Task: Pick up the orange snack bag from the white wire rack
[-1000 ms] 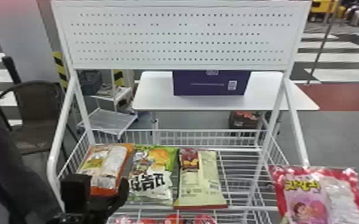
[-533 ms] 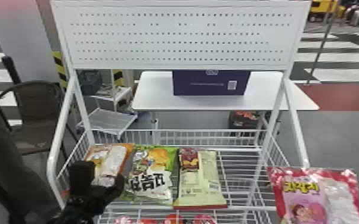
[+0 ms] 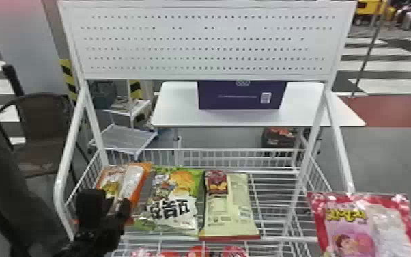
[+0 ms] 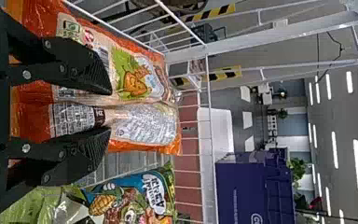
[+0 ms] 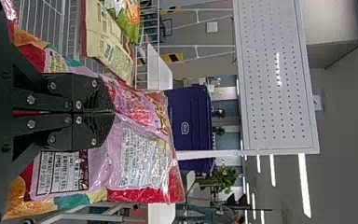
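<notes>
Left pincer (image 3: pixel 110 200) closing on orange snack bag (image 3: pixel 126 181), white wire rack (image 3: pixel 67 153), table (image 3: pixel 177 112) beyond

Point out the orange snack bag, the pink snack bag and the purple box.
Orange snack bag (image 4: pixel 144 123): left wrist view, silvery panel.
Pink snack bag (image 5: pixel 140 154): right wrist view, silvery panel.
Purple box (image 3: pixel 232 99): head view, near side.

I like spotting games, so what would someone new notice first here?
Probably the bright pink snack bag, pinched in the right gripper beside the rack. Next, perhaps, the orange snack bag at the left end of the white wire rack, with the left gripper closing on it.
</notes>
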Robot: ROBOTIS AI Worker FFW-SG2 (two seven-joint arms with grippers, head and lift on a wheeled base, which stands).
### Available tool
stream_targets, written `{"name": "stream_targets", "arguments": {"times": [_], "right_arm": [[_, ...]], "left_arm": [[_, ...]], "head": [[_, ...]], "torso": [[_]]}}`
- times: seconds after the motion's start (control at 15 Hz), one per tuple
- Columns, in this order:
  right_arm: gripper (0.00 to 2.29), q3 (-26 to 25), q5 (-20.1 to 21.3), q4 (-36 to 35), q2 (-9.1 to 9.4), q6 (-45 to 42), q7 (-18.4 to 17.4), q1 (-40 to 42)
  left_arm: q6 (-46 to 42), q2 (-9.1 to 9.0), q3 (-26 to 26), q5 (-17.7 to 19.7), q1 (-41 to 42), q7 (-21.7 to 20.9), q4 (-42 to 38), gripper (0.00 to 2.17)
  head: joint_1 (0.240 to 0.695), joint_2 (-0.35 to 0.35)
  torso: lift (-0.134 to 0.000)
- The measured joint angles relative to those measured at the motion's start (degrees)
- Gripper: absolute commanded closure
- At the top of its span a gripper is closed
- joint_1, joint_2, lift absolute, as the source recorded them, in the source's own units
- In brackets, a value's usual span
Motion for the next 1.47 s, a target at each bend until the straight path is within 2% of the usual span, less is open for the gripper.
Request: {"name": "stream_targets", "arguments": {"times": [0.27,0.47,1.0,1.27,1.47], "right_arm": [[2.14,0.2,0.0,0.6,0.1,0.1,0.0,-0.6],[2.14,0.5,0.0,1.0,0.16,0.1,0.0,-0.9],[2.14,0.9,0.0,1.6,0.43,0.2,0.0,-1.4],[2.14,1.2,0.1,1.9,0.69,0.2,0.0,-1.8],[2.14,1.3,0.1,1.8,0.7,0.2,0.0,-1.7]], "left_arm": [[-1.3,0.02,0.4,-0.3,4.9,3.2,-7.5,1.89],[-6.6,0.37,1.1,-0.7,10.4,5.1,-13.5,1.89],[-21.8,0.47,6.5,-1.4,36.6,2.9,-32.2,1.89],[-31.8,0.68,7.1,-1.4,46.5,1.9,-34.7,1.89],[-36.0,0.91,6.2,-1.5,49.3,1.4,-34.7,1.89]], "head": [[0.499,0.0],[0.499,0.0],[0.499,0.0],[0.499,0.0],[0.499,0.0]], "torso": [[0.0],[0.0],[0.0],[0.0],[0.0]]}}
